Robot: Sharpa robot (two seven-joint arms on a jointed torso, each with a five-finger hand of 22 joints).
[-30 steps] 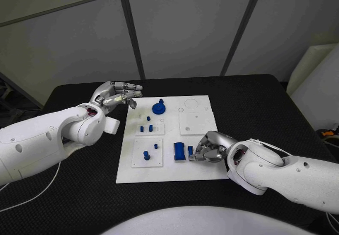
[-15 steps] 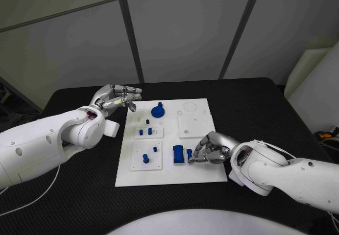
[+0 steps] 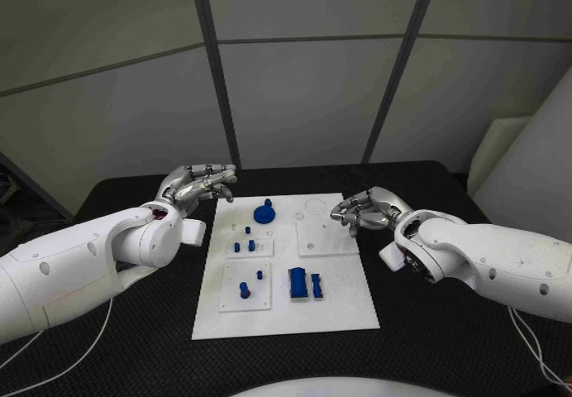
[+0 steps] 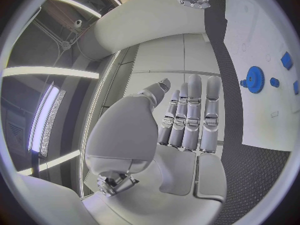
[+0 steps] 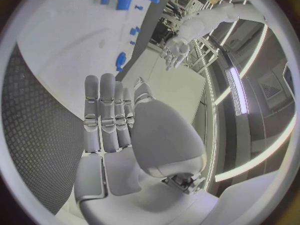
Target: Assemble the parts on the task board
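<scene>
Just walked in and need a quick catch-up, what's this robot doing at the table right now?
It is working on a white task board carrying small blue parts. Neither hand holds anything now: the left hand hovers by the board's far left corner, the right hand over its far right edge. The blue gear and blue block sit on the board.

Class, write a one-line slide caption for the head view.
Both hands, left hand and right hand, hover empty beside the far end of the task board, blue parts lying on it.

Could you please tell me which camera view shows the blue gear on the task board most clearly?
The left wrist view: the gear shows large, with its teeth and hub visible. The head view shows it whole but small, at the board's far end. The right wrist view shows it small and edge-on.
</scene>
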